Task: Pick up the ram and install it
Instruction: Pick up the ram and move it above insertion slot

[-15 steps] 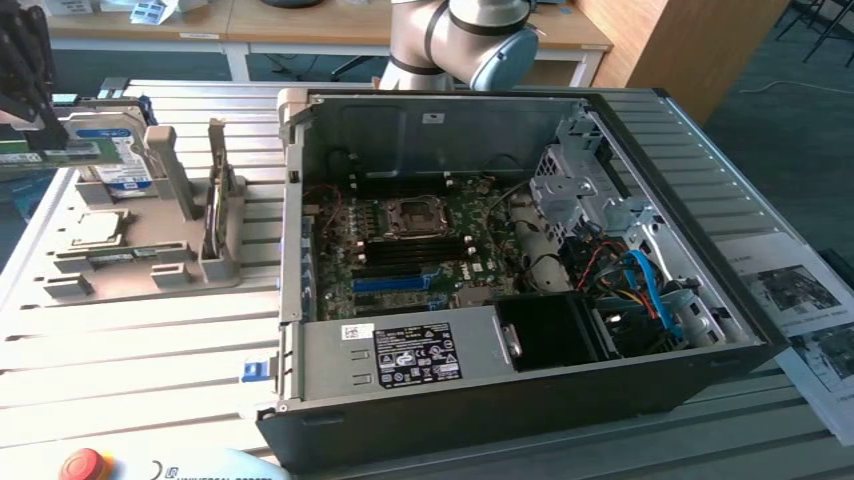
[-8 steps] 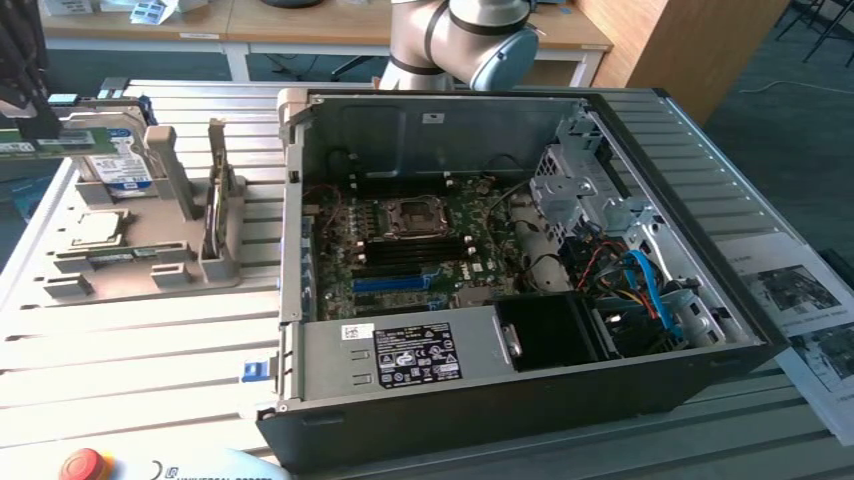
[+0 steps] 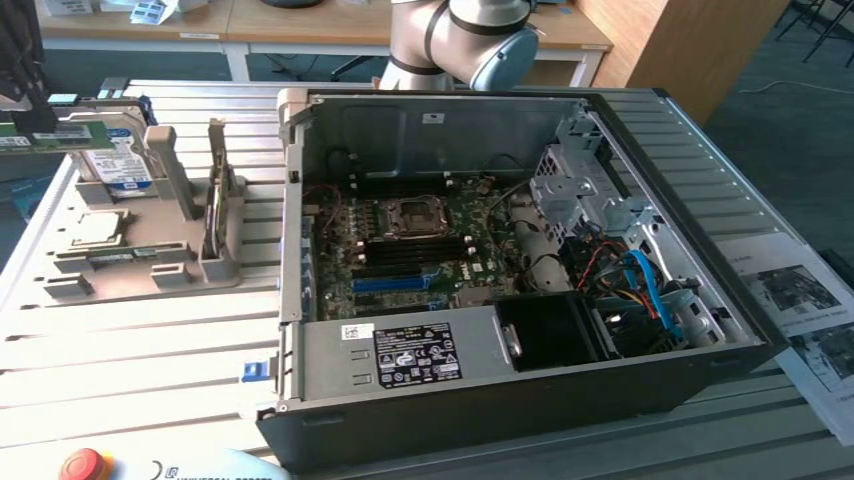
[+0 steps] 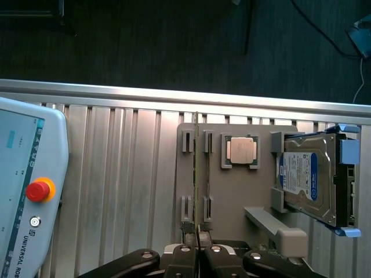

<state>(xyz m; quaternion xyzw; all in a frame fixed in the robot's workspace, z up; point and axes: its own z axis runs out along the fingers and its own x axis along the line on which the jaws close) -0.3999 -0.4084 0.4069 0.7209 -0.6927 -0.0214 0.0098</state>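
Wrist view: gripper (image 4: 197,242) clamped on ram (image 4: 197,174), edge-on; exterior view shows its green face.

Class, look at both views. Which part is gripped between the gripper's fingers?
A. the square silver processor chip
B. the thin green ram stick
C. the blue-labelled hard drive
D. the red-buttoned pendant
B: in the wrist view the gripper is shut on the ram, seen edge-on as a thin green strip, while the hard drive and the processor chip lie in the grey fixture.
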